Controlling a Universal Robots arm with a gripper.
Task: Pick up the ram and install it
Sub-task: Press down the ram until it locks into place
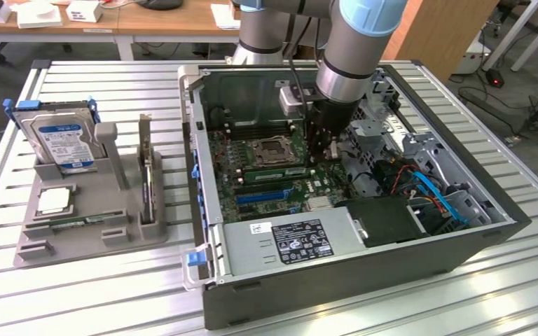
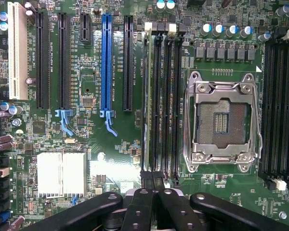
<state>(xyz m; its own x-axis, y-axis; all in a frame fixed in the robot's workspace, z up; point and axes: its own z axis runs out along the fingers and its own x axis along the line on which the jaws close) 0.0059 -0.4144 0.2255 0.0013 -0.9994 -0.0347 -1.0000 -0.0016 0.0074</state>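
The ram (image 2: 147, 96) stands edge-on in the outermost of the memory slots beside the CPU socket (image 2: 221, 118), a thin green strip running the slot's length. In the exterior view the ram (image 1: 271, 170) shows as a green stick on the motherboard. My gripper (image 2: 153, 182) is shut, its two black fingers pressed together right over one end of the ram and its slot. I cannot tell whether the tips touch it. In the exterior view the gripper (image 1: 321, 150) reaches straight down into the open computer case (image 1: 344, 280).
Blue and black expansion slots (image 2: 106, 62) lie beside the memory slots, and a silver heatsink (image 2: 61, 173) sits near the fingers. On the table at the exterior view's left, a grey holder (image 1: 92, 241) carries a hard drive (image 1: 64, 143) and a bracketed card (image 1: 145, 168).
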